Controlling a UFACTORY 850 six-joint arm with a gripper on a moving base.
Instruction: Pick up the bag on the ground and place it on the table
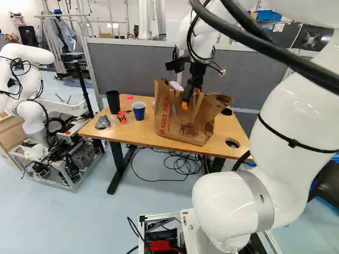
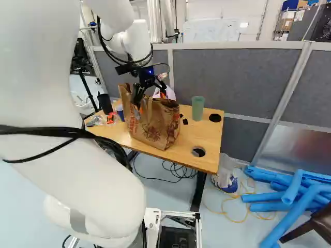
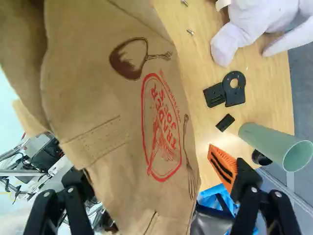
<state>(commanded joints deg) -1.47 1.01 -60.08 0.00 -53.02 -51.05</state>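
The paper bag (image 1: 183,119) stands upright on the tabletop (image 2: 204,137), close to the edge nearest the base; its flat bottom seems to carry its weight there. The end effector (image 1: 190,98) is released, its fingers wide apart on either side of the bag's upper part, probably so that the paper can slip free without being dragged. The blue cup (image 1: 139,110) and black cup (image 1: 113,101) sit towards the left end, the green cup (image 2: 197,108) near the far edge, leaving the bag its own footing. Placing looks all but done; a straight lift should avoid snagging the handles or tipping it.
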